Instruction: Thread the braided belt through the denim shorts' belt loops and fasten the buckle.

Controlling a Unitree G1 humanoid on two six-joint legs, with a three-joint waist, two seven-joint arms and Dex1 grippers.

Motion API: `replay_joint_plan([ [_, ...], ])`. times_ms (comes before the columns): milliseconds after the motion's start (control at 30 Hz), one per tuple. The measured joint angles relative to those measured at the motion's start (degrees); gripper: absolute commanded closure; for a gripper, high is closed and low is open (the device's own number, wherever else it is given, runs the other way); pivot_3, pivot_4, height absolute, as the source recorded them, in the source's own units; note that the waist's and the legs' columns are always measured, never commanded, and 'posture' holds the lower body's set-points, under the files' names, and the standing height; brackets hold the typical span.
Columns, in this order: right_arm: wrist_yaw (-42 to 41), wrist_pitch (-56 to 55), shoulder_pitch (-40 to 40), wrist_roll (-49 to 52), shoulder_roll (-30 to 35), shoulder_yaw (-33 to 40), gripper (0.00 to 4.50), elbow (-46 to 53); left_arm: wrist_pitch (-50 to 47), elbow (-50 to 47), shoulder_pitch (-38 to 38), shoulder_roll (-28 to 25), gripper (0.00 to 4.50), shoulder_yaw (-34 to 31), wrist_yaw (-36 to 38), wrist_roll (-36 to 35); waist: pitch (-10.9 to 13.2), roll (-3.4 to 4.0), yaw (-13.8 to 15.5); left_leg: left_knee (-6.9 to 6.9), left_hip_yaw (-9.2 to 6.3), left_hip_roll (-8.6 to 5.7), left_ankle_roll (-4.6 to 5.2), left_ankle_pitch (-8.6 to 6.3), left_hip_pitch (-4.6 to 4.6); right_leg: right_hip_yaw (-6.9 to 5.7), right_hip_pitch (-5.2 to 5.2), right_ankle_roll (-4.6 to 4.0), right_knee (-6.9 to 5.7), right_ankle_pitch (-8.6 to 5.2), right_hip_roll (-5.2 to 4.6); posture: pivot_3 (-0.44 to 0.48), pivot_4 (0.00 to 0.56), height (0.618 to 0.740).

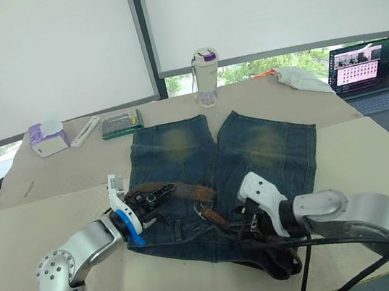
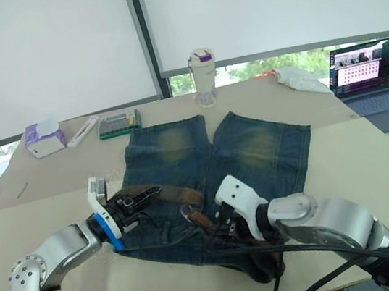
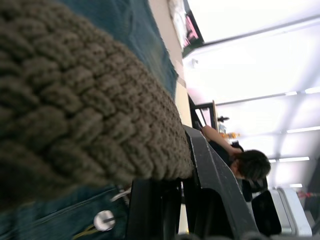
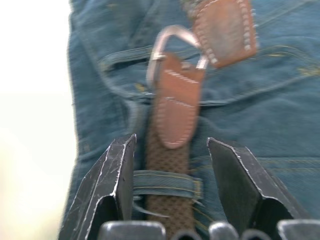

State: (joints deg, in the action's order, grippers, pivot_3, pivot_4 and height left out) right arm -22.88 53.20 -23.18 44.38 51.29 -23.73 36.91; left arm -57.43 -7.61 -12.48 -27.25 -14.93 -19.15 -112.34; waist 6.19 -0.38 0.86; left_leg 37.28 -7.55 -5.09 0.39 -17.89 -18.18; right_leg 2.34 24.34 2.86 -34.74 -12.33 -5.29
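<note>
The denim shorts are laid flat on the table, waistband toward the robot; the braided belt is seen passed under one of the belt loops, its long axis running straight ahead between the spread fingers of the right gripper; the buckle lies just beyond, nearer this arm; the left gripper is clamped on the strap's far end.

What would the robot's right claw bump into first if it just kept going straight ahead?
Probably the buckle: the open right gripper straddles the braided belt, which leads straight to it. Depth is unclear.
</note>
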Motion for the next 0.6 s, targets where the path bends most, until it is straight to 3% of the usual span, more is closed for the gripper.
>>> replay_joint_plan([
  [200, -9.36, -0.47, 0.97, -10.26, 4.45, -5.10, 1.93, -0.25, -0.02, 2.04, 0.19, -0.92, 4.50, -2.17, 0.73, 0.00, 0.08, -0.14, 0.17, -0.02, -0.02, 0.01, -0.01, 0.00, 0.00, -0.03, 0.00, -0.01, 0.01, 0.00, -0.01, 0.000, 0.150, 0.740],
  [333, -10.45, -0.31, 0.33, -17.10, 5.20, -7.49, 2.96, -1.55, -0.02, 2.33, 0.20, -0.92, 4.50, -3.07, 0.75, 0.00, 0.12, -0.20, 0.21, -0.03, -0.02, 0.00, -0.03, 0.00, 0.00, -0.03, 0.01, -0.01, 0.01, 0.01, -0.02, 0.000, 0.150, 0.740],
  [467, -10.50, -1.57, -1.60, -26.64, 5.65, -9.71, 4.41, -4.41, 0.22, 2.75, -0.03, -0.53, 4.50, -3.20, 0.61, 0.00, 0.14, -0.23, 0.53, -0.03, -0.02, -0.01, -0.04, 0.01, 0.01, -0.04, -0.02, -0.01, 0.01, 0.01, -0.04, 0.000, 0.150, 0.740],
  [600, -11.24, -5.13, -3.87, -36.74, 9.07, -11.62, 4.46, -9.06, 2.56, 4.30, -2.57, 0.48, 4.50, -1.67, -0.51, 0.00, 0.19, -0.34, 1.50, 0.00, -0.01, -0.10, -0.03, 0.01, 0.00, -0.09, -0.08, -0.02, 0.05, 0.03, -0.12, 0.000, 0.150, 0.740],
])
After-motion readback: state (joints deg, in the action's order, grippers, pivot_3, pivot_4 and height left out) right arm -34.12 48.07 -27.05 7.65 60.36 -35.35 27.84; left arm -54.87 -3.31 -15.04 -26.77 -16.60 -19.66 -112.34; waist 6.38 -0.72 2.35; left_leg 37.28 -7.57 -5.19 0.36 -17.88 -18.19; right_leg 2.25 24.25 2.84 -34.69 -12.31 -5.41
